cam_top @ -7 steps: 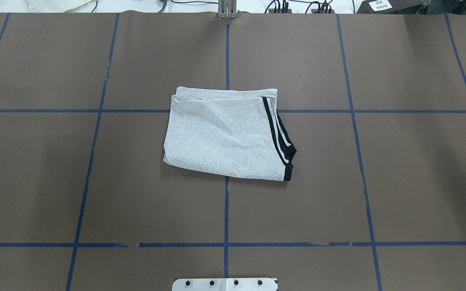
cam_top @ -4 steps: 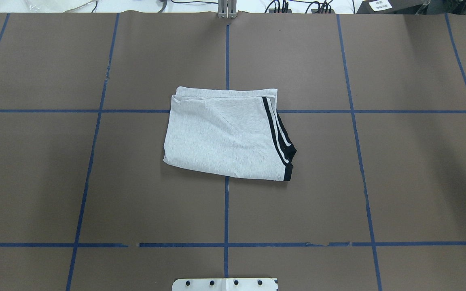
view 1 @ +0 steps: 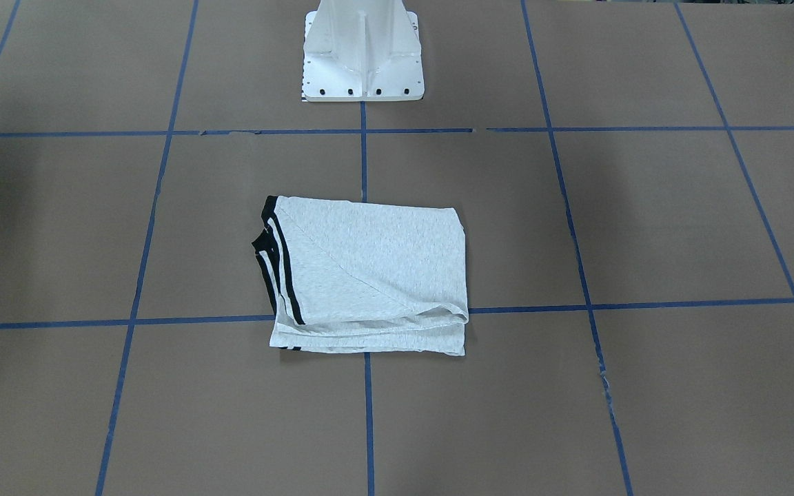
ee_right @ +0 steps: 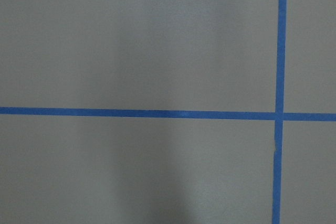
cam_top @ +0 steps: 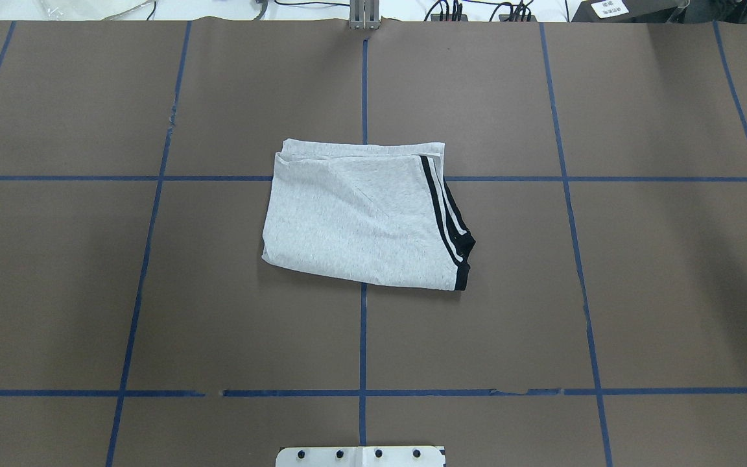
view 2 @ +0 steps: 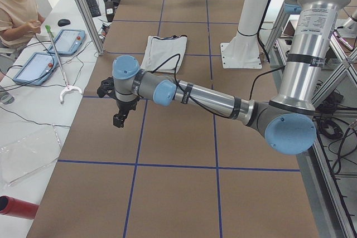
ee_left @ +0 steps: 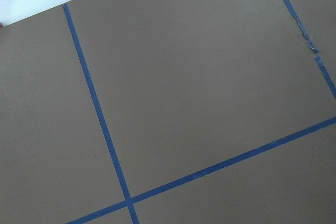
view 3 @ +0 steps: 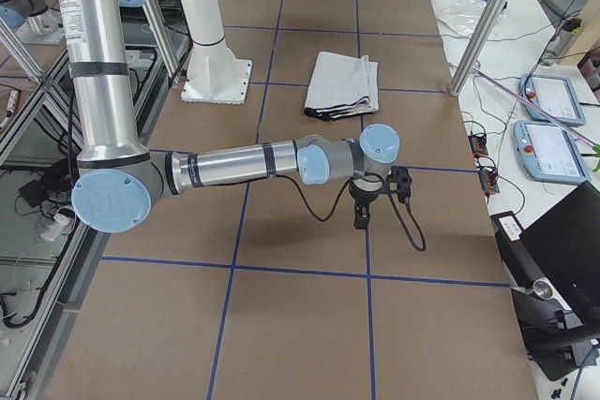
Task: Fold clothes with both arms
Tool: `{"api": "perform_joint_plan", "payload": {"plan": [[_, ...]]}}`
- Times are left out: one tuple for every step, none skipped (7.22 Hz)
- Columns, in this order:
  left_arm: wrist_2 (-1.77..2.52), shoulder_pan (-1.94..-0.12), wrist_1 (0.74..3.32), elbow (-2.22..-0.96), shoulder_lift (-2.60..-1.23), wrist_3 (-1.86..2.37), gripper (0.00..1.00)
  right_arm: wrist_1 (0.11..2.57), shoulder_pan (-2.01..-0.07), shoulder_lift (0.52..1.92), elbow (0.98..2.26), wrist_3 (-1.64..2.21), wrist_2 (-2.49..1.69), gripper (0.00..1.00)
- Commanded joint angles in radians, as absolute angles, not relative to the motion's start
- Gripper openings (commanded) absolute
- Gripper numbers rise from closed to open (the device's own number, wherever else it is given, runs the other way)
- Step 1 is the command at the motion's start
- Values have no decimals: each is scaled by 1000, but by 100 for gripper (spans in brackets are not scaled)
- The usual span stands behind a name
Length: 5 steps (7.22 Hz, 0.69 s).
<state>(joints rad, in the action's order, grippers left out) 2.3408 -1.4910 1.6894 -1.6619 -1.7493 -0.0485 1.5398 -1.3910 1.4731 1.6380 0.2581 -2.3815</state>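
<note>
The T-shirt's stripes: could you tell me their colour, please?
The stripes are black and white, clearest overhead.

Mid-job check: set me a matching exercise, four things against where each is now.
Things:
1 T-shirt
2 left gripper
3 right gripper
4 pedestal base

Places:
A at the edge nearest the robot
B folded, in the middle
C over bare paper, toward the robot's right end
D over bare paper, toward the robot's left end

Pairs: 1-B, 2-D, 3-C, 4-A.

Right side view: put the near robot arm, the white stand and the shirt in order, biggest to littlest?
Largest: right arm, though it is also nearest the camera.
Next: white stand.
Smallest: shirt.
</note>
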Motion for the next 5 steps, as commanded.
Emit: {"api": "perform_joint_plan", "payload": {"plan": [[2342,-1491,1690,-1660,-1740,-51,100,1537,-1391,1477,1640,256,-2384,100],[2342,-1491,1690,-1660,-1738,-51,100,1537,-1391,1480,1644,256,-2385,100],[2348,-1491,1697,-1646,-1729,-52,100,1536,-1394,1485,1644,252,-2384,100],[2349,-1491,1697,-1641,-1729,-52,100,1539,-1396,1488,1651,249,-2373,100],[2350,-1491,1709,-1626,-1732,-52,100,1542,-1394,1486,1646,239,-2372,100]]}}
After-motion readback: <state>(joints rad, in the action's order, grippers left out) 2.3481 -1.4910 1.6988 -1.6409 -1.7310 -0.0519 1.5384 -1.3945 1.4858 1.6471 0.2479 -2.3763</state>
